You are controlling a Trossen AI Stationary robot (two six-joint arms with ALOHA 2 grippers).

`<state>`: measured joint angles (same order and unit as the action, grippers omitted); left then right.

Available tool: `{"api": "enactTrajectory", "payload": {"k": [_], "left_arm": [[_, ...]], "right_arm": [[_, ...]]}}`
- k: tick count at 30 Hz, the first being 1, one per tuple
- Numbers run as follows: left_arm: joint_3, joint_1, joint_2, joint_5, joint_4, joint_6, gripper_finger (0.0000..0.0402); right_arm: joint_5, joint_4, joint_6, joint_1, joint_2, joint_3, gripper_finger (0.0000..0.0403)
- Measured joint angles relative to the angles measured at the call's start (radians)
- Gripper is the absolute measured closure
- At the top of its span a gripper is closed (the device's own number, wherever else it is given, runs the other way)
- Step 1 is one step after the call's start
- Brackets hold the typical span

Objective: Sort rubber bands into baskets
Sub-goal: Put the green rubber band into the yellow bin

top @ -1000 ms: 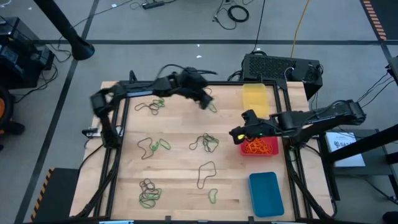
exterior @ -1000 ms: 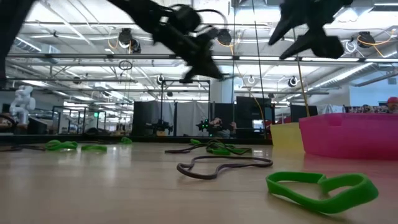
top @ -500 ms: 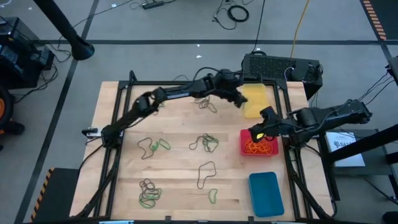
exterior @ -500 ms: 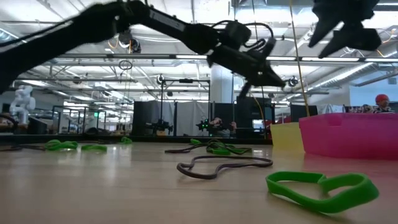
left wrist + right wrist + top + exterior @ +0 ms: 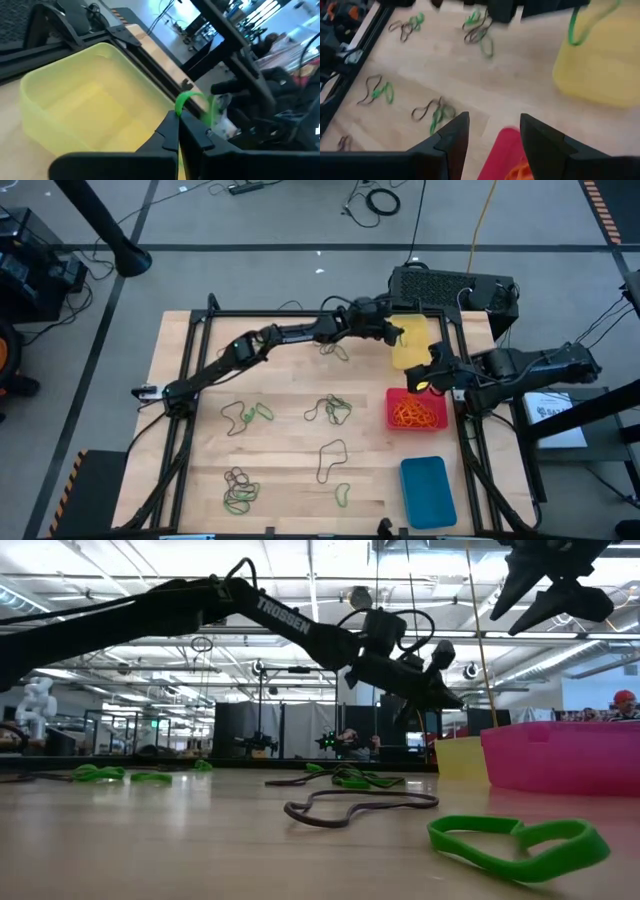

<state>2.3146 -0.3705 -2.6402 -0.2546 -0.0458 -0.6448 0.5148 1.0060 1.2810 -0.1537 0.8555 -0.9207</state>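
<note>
One green rubber band [image 5: 186, 99] pinched in left tool [image 5: 178, 125], hanging over yellow basket [image 5: 411, 340]. Right tool [image 5: 489, 137] spread, above red basket [image 5: 415, 425] holding orange bands [image 5: 416, 415].

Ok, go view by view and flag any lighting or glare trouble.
Low view: bright ceiling lamps backlight the left gripper and right gripper into dark silhouettes. High view: even light on the table, no glare. Left wrist view: glowing background beyond the yellow basket; the green rubber band shows plainly.
</note>
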Motion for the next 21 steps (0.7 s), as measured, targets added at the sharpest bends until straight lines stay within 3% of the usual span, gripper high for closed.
{"api": "enactTrajectory", "payload": {"k": [12,21], "left_arm": [[0.000,0.044,-0.001,0.118,0.020,0.086,0.0362],[0.000,0.055,-0.001,0.150,0.079,0.131,0.0310]], "right_arm": [[0.014,-0.160,-0.313,0.082,0.000,0.000,0.0234],[-0.052,-0.300,-0.466,0.089,0.000,0.000,0.0234]]}}
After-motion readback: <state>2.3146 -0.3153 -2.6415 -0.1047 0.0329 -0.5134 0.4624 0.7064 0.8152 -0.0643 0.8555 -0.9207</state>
